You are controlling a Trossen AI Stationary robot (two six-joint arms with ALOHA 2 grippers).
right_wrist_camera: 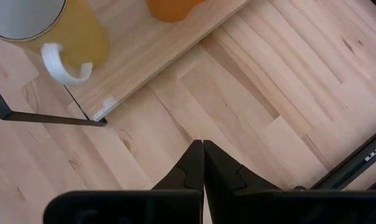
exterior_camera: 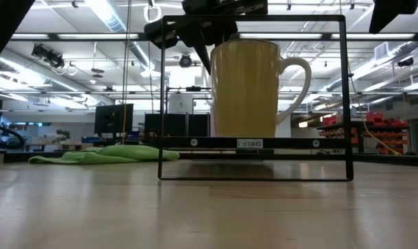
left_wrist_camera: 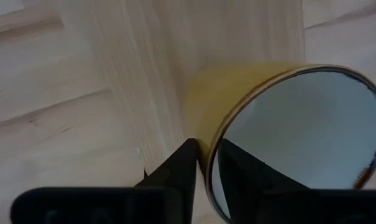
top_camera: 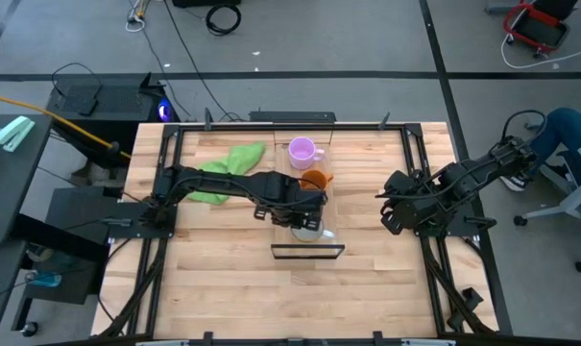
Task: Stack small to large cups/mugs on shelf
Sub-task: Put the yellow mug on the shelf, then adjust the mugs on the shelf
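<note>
The white mug [top_camera: 311, 231] stands near the near end of the shelf [top_camera: 309, 202], a light-wood plank with black end frames. In the low view, the mug [exterior_camera: 243, 90] looks cream, with its handle [exterior_camera: 298, 76] turned to the picture's right. My left gripper [top_camera: 304, 213] is over it, part open astride its rim. Farther along the plank, the orange mug [top_camera: 314, 179] and the purple mug [top_camera: 302, 151] stand upright. My right gripper [top_camera: 391, 213] waits shut over the table to the shelf's right. My left gripper [left_wrist_camera: 206, 146] straddles the white mug's rim [left_wrist_camera: 222, 134], one finger [left_wrist_camera: 181, 168] outside the wall and one inside the cup. The fingers come from above, pointing down. The mug is upright, its base [exterior_camera: 243, 135] on the shelf plank [exterior_camera: 195, 142].
A green cloth [top_camera: 228, 168] lies on the table left of the shelf's far half. The black end frame [exterior_camera: 253, 97] stands around the mug in the low view. Bare tabletop [top_camera: 223, 279] stretches toward the near edge. A person's leg and chair [top_camera: 568, 144] show at the far right.
</note>
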